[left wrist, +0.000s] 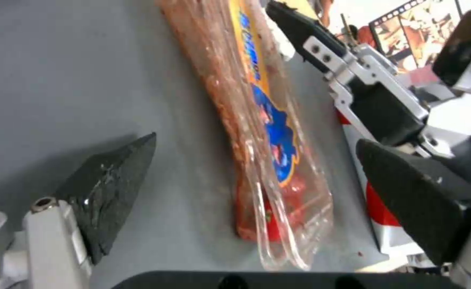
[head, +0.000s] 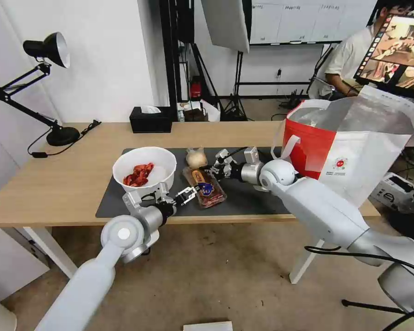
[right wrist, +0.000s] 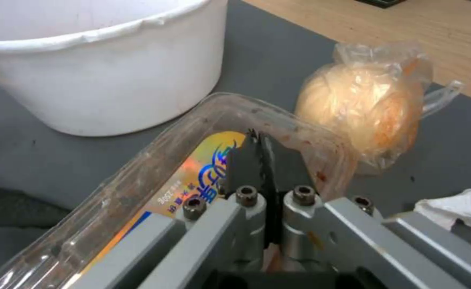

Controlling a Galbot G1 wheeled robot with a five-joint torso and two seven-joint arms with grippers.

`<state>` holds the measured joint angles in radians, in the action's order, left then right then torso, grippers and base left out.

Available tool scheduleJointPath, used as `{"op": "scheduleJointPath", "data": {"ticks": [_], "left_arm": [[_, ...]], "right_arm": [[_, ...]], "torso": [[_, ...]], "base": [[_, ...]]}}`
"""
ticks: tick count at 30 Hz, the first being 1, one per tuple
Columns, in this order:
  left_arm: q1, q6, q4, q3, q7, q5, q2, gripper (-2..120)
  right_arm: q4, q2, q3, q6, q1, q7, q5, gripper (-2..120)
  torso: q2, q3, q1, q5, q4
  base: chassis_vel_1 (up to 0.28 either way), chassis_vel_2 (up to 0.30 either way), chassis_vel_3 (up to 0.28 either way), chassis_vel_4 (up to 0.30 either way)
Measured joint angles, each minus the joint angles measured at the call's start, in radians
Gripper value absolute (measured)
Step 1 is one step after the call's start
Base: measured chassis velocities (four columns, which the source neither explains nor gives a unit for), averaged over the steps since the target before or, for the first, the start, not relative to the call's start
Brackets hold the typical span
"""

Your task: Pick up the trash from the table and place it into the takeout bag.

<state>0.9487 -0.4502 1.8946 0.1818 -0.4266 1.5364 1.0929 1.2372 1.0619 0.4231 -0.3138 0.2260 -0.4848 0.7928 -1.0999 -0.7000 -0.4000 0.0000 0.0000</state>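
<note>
Right gripper (right wrist: 261,160) has its fingers pressed together over the far end of the tray (right wrist: 155,192), seemingly pinching its rim. Just beyond its tip sits the bowl (right wrist: 107,76); to one side lies the bagged lump (right wrist: 366,108), with tissue (right wrist: 460,208) close by the wrist. Left gripper (left wrist: 257,180) is spread wide around the tray's near end on the mat (head: 257,193). Behind the right arm stands the bag (head: 354,147).

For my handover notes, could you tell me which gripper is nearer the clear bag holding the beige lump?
Right. The right gripper sits beside the bag; the left gripper is farther, at the tray's near end.
</note>
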Motion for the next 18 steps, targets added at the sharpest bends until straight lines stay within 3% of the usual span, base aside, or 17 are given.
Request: {"op": "scheduleJointPath", "data": {"ticks": [9, 18], "left_arm": [[-0.033, 0.035, -0.026, -0.017, -0.038, 0.018, 0.019, 100], [-0.066, 0.067, -0.026, -0.046, -0.141, 0.022, 0.052, 100]], "right_arm": [[0.001, 0.001, -0.003, 0.0, 0.007, 0.002, 0.0, 0], [0.001, 0.0, -0.006, 0.0, 0.006, 0.004, 0.0, 0]], "torso": [[0.0, 0.0, 0.0, 0.0, 0.0], [0.0, 0.0, 0.0, 0.0, 0.0]], "base": [[0.0, 0.0, 0.0, 0.0], [0.0, 0.0, 0.0, 0.0]]}}
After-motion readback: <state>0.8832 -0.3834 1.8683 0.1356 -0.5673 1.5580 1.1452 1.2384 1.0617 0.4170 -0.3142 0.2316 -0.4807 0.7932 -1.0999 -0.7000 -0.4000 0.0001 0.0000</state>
